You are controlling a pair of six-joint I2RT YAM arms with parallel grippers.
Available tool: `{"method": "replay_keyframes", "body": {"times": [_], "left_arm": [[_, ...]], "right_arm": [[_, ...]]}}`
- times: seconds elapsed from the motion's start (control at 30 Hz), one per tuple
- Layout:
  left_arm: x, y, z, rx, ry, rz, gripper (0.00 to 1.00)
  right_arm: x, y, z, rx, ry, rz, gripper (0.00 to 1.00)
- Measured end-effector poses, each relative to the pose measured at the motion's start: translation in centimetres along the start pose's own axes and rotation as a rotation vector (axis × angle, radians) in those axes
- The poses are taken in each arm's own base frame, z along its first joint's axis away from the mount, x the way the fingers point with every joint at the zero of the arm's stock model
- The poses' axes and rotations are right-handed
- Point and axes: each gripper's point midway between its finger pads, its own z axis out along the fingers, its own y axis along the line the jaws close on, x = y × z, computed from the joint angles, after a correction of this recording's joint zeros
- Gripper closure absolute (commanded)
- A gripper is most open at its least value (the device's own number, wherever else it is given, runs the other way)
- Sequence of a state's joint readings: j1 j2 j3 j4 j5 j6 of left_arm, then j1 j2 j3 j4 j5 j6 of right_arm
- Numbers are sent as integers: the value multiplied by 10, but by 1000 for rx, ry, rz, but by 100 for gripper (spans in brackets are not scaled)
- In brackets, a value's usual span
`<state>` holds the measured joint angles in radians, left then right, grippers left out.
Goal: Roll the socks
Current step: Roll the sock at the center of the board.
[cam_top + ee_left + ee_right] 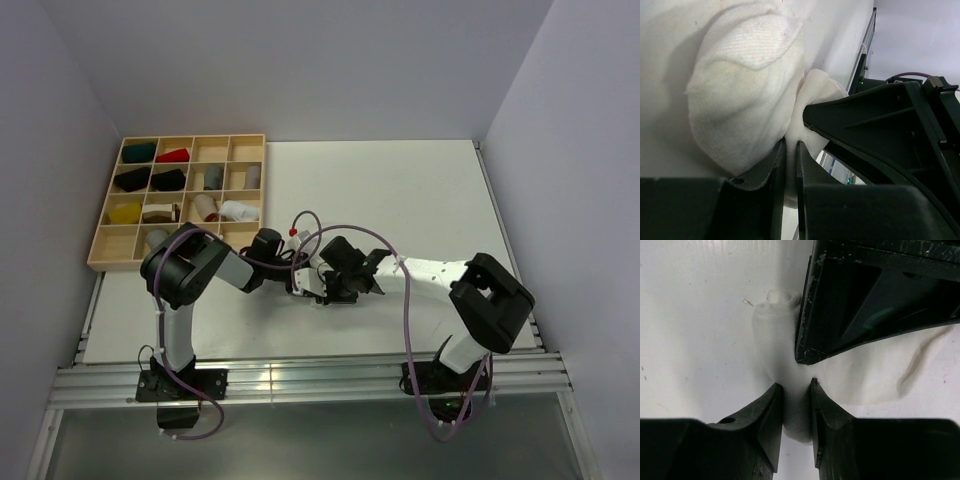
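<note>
White sock (740, 100) fills the upper left of your left wrist view, bunched on the table (400, 190), with one fold pinched between the nearly closed fingers of the left gripper (790, 150). Your right wrist view shows what that one cannot: the right gripper (795, 390) nipped onto a rolled fold at lower centre, its upper right blocked by the other gripper's dark body. From overhead you can hardly make the fabric out, since both grippers meet over it at frame centre, right of the compartment tray (100, 262).
</note>
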<state>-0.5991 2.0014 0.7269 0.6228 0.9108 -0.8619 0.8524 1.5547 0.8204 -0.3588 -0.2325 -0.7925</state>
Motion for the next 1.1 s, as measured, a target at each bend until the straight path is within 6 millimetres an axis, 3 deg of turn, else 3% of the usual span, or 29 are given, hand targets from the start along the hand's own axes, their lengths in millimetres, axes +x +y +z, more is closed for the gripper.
{"method": "replay_keyframes", "body": {"times": [0.23,0.47,0.77,0.9,1.1], "left_arm": [[-4,0,-8,-24,-58,-9,81],[-18,-6,-16,-69,-166,10,79],[-39,-16,-43,-127,-361,59,78],[-46,-26,-64,-157,-484,95,76],[-46,-42,-120,-216,-762,162,76]], "right_arm": [[-4,1,1,-72,3,28,78],[-2,1,-3,-151,-28,79,78],[2,12,-8,-310,-19,140,78],[2,12,-9,-379,-13,167,78],[4,10,-10,-501,-4,240,78]]}}
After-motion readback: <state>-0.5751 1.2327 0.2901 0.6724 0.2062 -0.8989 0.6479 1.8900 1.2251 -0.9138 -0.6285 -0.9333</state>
